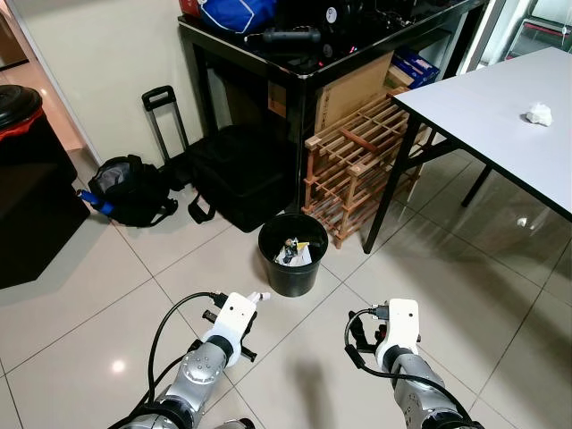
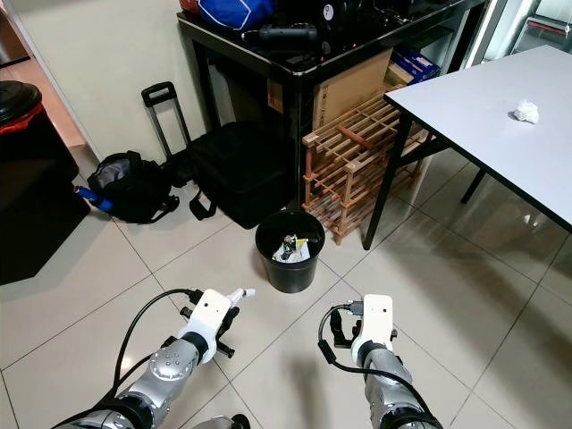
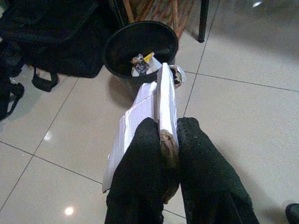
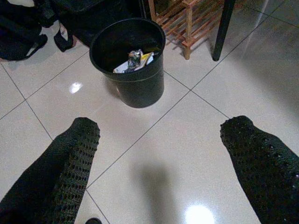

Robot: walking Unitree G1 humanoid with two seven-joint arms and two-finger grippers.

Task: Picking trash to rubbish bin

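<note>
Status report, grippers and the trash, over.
Left gripper shut on white paper, short of the bin. Right gripper open, empty. Bin holds trash already. Bare floor tiles between paper and bin.

Both eye views look forward and down from the head at the tiled floor (image 1: 80, 295), taking in the bin (image 1: 292, 255). Each wrist view looks along its own jaws (low, close) at that same bin.
</note>
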